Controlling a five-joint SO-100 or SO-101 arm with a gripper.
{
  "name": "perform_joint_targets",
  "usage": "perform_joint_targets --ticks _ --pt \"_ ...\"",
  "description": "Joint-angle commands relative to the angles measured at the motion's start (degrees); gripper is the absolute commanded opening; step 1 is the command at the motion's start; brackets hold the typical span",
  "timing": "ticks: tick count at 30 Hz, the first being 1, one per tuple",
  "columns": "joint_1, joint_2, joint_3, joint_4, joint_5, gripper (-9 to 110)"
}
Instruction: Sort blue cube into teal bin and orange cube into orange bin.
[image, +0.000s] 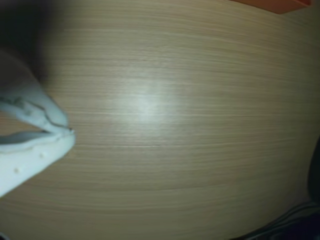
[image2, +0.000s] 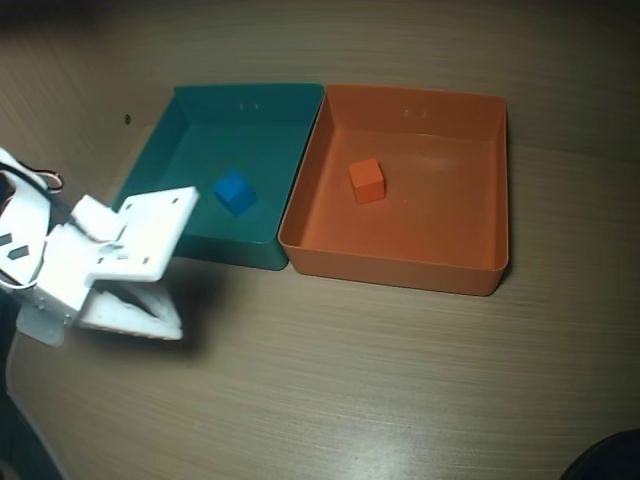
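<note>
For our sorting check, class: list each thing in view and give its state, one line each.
blue cube: resting in the teal bin.
orange cube: resting in the orange bin.
pincer: shut, empty, over bare table.

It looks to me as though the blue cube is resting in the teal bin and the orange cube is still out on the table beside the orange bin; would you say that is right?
Not quite. The overhead view shows the orange cube lying inside the orange bin, on its floor, not out on the table. The rest holds: the blue cube is in the teal bin.
</note>
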Motion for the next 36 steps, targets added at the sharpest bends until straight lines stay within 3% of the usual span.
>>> perform_joint_targets --ticks 1,18,23,30,36 --pt "0.4 12.9 10.0 -1.1 -0.2 -6" --pt "-4.3 59.7 60.5 -0.3 0.2 -6" --pt "-4.2 62.6 61.0 5.4 0.1 -6" --pt "-4.3 62.7 61.0 30.1 0.9 -6" --pt "-3.9 62.7 61.0 29.4 5.2 -6"
